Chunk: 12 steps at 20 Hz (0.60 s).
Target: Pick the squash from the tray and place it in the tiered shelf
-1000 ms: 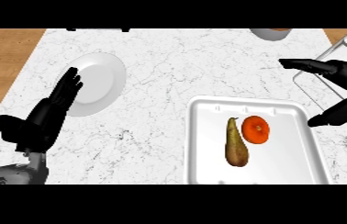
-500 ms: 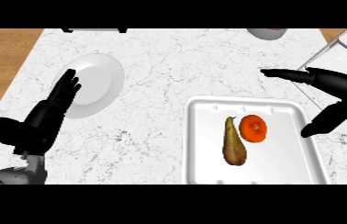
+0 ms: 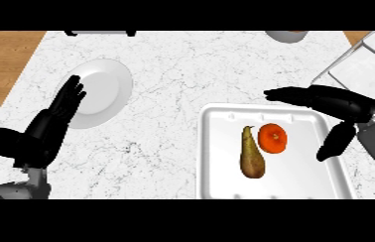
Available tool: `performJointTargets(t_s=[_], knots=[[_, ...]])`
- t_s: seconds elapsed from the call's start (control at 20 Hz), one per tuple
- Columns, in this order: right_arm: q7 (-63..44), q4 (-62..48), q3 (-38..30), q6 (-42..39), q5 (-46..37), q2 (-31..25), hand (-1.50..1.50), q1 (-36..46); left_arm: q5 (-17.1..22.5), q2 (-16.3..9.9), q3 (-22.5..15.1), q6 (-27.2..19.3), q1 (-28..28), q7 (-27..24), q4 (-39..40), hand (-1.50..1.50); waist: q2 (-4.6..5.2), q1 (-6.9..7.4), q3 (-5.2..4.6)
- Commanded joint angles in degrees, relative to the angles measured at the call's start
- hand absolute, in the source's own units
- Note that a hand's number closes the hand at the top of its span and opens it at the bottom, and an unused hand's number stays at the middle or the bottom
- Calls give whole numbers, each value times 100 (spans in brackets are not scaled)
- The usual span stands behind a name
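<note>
Head view, marble counter [image 3: 183, 72] fills most of the frame, with a strip of wood at the far left edge. White tray [image 3: 219, 181] sits at lower right. On it the squash [image 3: 252, 154], olive-brown and long-necked, lies lengthwise just left of tray centre, narrow neck pointing toward the top of the frame. An orange-red round fruit [image 3: 273, 137] lies just beside the squash's upper half, on its right; whether the two touch cannot be told. Right hand [image 3: 333, 101] enters from the right edge, above the tray's upper right corner: fingers extended leftward over the tray's top rim, thumb hanging down over the tray's right side, released, grasping nothing, apart from both squash and fruit. Left hand [image 3: 47, 127] at lower left, fingers straight and pointing toward the upper right, relaxed and holding nothing; fingertips overlap the left rim of a white plate [image 3: 106, 90] at centre left. Tiered shelf [image 3: 351, 65]: only a pale framed corner shows at the upper right edge. A grey round item [image 3: 285, 35] is cut off at the top right; a dark-footed object [image 3: 99, 32] at top left.
</note>
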<state>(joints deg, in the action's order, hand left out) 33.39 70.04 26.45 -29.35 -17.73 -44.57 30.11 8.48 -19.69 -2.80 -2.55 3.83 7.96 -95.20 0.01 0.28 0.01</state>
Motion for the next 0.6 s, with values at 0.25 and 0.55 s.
performJointTargets(t_s=[0.25, 0.55], knots=[[32, 284, 0, -63, -1042, 499, -150, -397, -54, 70, 257, 251, -115, 191, -175, 0, -3, -8, -1], [-638, 658, 170, -548, -1471, 520, -150, -360, -176, 247, 181, 218, -444, 129, -515, 0, -13, 8, -2]])
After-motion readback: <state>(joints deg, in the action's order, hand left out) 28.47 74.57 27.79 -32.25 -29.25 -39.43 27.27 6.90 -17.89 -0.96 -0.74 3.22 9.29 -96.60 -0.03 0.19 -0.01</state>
